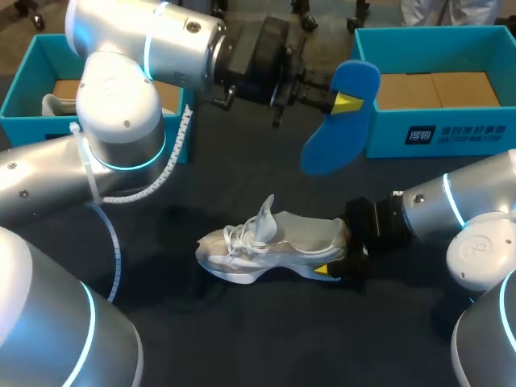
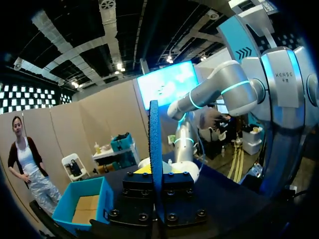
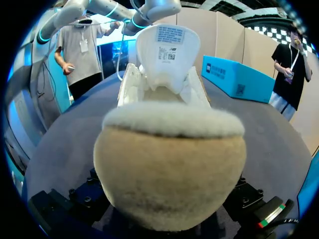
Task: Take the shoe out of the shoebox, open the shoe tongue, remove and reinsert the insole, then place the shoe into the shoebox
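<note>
My left gripper (image 1: 337,101) hangs above the table's far middle, shut on a blue insole (image 1: 342,118) that droops below it. Seen from the left wrist, the insole (image 2: 155,149) stands edge-on between the fingers. A white-grey shoe (image 1: 270,246) lies on the dark table, toe to the left, tongue (image 1: 267,214) pulled up. My right gripper (image 1: 334,256) clasps its heel from both sides; one yellow tip shows on the near side. The right wrist view is filled by the fleecy heel (image 3: 169,169), with the raised tongue (image 3: 167,50) ahead of it; the dark fingers show at the bottom corners.
An open teal shoebox (image 1: 439,133) stands at the back right, just behind the insole. A second teal box (image 1: 24,89) at the back left holds something white. My left arm's bulky links span the left half of the table.
</note>
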`<act>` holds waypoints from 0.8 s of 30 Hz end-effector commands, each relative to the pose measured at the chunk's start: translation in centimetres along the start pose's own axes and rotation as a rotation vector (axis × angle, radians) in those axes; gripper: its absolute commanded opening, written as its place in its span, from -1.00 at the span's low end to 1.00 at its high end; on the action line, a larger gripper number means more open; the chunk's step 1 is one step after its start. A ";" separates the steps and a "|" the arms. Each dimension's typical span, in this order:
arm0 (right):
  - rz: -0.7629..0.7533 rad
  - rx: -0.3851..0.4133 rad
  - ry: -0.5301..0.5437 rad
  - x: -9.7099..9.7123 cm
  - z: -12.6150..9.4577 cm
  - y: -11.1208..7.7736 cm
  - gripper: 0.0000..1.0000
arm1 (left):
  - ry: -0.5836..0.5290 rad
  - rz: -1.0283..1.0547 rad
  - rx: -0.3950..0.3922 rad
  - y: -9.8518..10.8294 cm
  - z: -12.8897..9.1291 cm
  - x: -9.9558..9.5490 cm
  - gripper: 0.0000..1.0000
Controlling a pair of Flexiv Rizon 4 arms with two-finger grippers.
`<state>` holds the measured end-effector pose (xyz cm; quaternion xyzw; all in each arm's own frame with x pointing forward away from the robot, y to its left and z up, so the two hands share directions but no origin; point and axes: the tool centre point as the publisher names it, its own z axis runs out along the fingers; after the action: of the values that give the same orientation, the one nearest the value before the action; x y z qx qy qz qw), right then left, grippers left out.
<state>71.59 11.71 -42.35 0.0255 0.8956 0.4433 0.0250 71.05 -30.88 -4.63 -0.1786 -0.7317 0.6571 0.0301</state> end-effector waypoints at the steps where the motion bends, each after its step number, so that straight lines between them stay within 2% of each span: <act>1: 0.000 0.004 -0.001 0.2 0.2 0.0 -1.00 | -0.061 -0.235 0.061 -2.3 1.0 0.8 -1.00; 7: 0.000 0.004 -0.001 0.2 0.2 0.0 -1.00 | -0.148 -0.480 0.180 -5.7 0.9 1.5 -1.00; 9: 0.000 0.004 -0.001 0.2 0.2 0.0 -1.00 | -0.171 -0.539 0.170 -6.4 0.8 1.7 -1.00; 14: 0.000 0.004 -0.001 0.2 0.2 0.0 -1.00 | -0.180 -0.679 0.200 -8.0 0.5 2.6 -1.00; 24: 0.000 0.004 -0.001 0.2 0.2 0.0 -1.00 | -0.171 -0.785 0.227 -9.9 -1.0 4.8 -1.00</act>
<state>71.59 11.72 -42.35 0.0255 0.8956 0.4433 0.0250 65.98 -30.60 4.39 0.1583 -0.6682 0.6852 0.2429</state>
